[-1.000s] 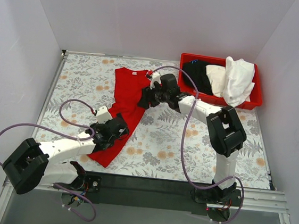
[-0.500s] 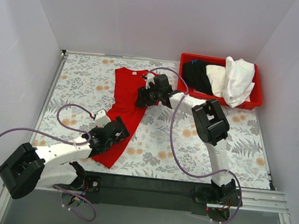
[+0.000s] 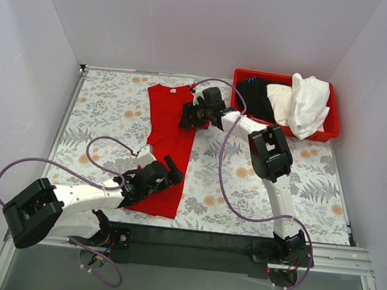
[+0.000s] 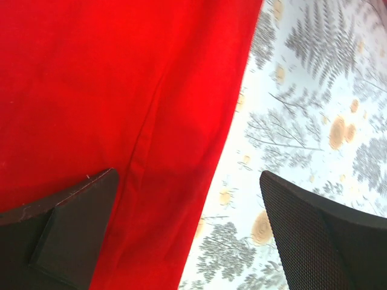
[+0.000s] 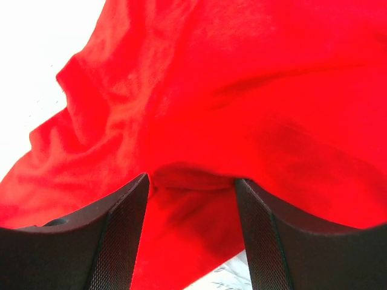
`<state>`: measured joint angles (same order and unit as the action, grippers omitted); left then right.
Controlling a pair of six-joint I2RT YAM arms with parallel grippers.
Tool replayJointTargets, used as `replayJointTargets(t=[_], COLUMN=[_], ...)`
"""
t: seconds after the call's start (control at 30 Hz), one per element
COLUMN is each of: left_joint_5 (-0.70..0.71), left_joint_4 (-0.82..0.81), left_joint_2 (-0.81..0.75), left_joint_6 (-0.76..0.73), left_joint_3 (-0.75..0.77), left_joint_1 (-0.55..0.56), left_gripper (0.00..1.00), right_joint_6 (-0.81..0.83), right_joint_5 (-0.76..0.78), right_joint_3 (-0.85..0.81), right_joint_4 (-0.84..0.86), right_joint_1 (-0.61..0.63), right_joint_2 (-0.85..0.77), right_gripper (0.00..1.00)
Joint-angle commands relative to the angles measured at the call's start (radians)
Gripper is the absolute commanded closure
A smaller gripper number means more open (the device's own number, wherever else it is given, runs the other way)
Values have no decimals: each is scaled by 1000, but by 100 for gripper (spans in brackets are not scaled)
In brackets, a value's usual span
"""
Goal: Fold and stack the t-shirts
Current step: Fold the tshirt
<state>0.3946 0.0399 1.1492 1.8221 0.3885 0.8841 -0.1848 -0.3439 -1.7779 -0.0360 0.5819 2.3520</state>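
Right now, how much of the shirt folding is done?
Barely begun: nothing is stacked. Under way is the red shirt, stretched out, not folded small; the right gripper is part open on its upper right side, the left gripper hangs open over its hem. Left: finish it, then the black shirt, cream shirt and white shirt heaped in the bin.

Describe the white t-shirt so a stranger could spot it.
Find the red bin at the table's far right corner. Inside, the white t-shirt is rightmost, piled highest, spilling over the near rim; the cream shirt and black shirt lie left of it.
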Motion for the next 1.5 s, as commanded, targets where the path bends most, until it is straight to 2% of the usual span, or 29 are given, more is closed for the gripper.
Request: replayJointTargets(t=[0.0, 0.27, 0.43, 0.53, 0.7, 0.83, 1.03, 1.07, 1.3, 1.47], left_joint_5=[-91, -160, -195, -181, -31, 98, 249, 250, 188, 161], left_joint_4=[-34, -199, -227, -222, -126, -46, 188, 236, 313, 344], left_joint_2=[61, 208, 314, 305, 202, 59, -71, -95, -134, -144], left_joint_6=[13, -21, -55, -75, -135, -171, -97, -78, 22, 40], left_joint_3=[16, 76, 164, 171, 184, 187, 142, 132, 33, 12], left_joint_1=[30, 64, 81, 84, 84, 84, 84, 85, 84, 84], left_gripper=[2, 2, 2, 2, 2, 2, 2, 2, 2, 2], right_joint_6=[21, 53, 58, 71, 99, 93, 58, 45, -39, -77], right_joint_5=[30, -12, -41, -56, -49, -24, 48, 60, 244, 338], right_joint_3=[-61, -240, -325, -325, -261, -137, 216, 315, 719, 871], right_joint_4=[-74, -139, -169, -168, -157, -101, 27, 57, 84, 38], right_joint_1=[-40, -74, -83, -85, -85, -82, -70, -60, 36, 151], right_joint_2=[47, 122, 179, 176, 98, -84, -428, -469, -810, -927], right_gripper=[46, 46, 45, 45, 44, 43, 43, 43, 44, 44])
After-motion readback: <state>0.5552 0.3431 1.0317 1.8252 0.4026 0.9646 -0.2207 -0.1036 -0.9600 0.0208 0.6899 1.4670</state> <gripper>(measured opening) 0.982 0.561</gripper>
